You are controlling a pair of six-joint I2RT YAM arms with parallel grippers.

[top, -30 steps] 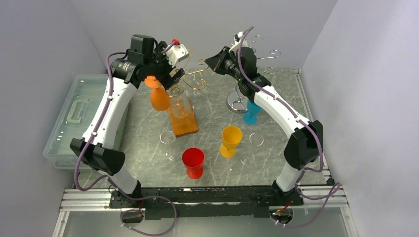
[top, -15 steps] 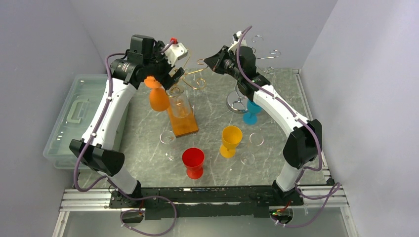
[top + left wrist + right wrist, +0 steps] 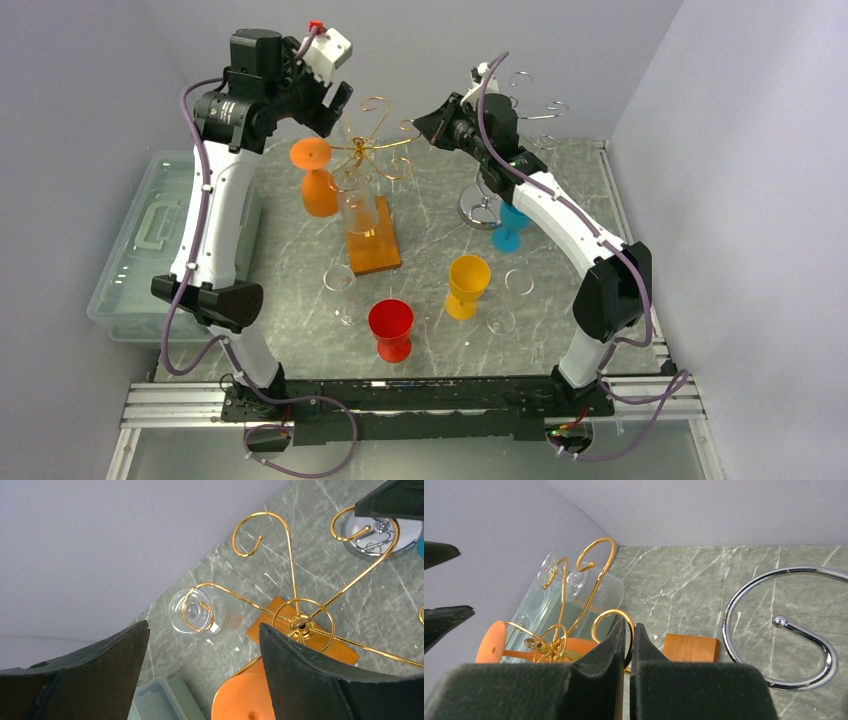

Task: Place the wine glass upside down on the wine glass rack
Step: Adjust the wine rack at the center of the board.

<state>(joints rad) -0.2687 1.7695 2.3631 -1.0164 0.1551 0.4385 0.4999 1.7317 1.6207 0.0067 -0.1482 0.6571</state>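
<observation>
The gold wine glass rack [image 3: 375,150] stands on its wooden base [image 3: 372,252]. A clear wine glass [image 3: 358,208] hangs upside down from one hook, its foot [image 3: 196,611] held in the hook's curl. An orange wine glass [image 3: 318,188] hangs upside down beside it, foot [image 3: 240,702] up. My left gripper [image 3: 333,100] is high above and left of the rack, open and empty [image 3: 205,627]. My right gripper [image 3: 418,124] is shut on a gold hook [image 3: 611,615] of the rack, the wire pinched between its fingers [image 3: 629,630].
A silver rack [image 3: 482,208] stands right of the gold one, its ring hook [image 3: 774,630] close to my right fingers. Blue [image 3: 510,230], yellow [image 3: 468,285] and red [image 3: 391,328] glasses and several clear ones stand on the table. A plastic bin [image 3: 150,240] lies left.
My left gripper has risen up and back to the left, away from the rack and the hanging glasses. The right arm has kept still on the hook.
</observation>
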